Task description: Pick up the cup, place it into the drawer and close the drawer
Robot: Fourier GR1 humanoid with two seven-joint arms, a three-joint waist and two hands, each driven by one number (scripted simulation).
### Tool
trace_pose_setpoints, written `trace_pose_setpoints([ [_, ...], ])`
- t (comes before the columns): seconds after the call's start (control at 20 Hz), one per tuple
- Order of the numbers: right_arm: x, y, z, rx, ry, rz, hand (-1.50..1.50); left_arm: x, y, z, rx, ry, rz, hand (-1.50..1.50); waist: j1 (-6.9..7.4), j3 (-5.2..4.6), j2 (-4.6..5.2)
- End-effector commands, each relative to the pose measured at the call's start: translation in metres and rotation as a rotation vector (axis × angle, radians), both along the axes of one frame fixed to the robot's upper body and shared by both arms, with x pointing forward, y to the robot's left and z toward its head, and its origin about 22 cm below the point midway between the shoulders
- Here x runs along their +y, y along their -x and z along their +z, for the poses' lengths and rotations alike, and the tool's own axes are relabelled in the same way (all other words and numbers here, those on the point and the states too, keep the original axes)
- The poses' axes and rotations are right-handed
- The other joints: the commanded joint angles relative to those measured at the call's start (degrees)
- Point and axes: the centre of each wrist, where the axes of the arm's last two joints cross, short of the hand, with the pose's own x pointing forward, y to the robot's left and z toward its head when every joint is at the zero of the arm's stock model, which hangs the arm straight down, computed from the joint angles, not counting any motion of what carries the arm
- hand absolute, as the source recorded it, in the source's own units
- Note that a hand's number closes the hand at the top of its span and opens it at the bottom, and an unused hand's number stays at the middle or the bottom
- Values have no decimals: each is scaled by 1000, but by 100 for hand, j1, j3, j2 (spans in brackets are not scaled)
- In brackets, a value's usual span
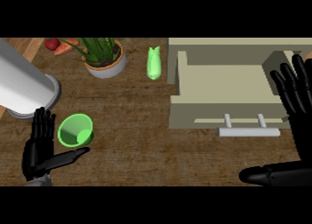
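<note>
— Where do we see the cup [75, 130]?
— On its side on the counter [152, 144], near left, just beside our left hand [39, 151], whose fingers are spread straight, holding nothing.
— And the drawer [226, 94]?
— Pulled open at the right; our right hand [299, 131] rests beside it, fingers straight.

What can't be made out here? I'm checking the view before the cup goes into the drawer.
- Drawer, head view: its right wall is hidden behind the open right hand.
- Grey cylinder: its upper end is cut off by the view's left edge.
- Red and orange items at the top left: partly hidden by the potted plant, too small to name.
- Green cup beside the left hand: its underside is hidden.
</note>
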Motion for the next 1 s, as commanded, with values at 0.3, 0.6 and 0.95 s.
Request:
trace_pose_setpoints([
  [0.3,7,13,-5,-3,11,12,-150,26,-10,-27,26,6,35,-150,-18,-13,7],
  [0.6,11,2,-5,5,-2,9,-150,20,5,-54,38,27,19,-150,-11,-13,8],
  [0.95,23,-1,-1,-3,13,15,-150,-2,-11,-56,26,39,-25,-150,0,-13,7],
])
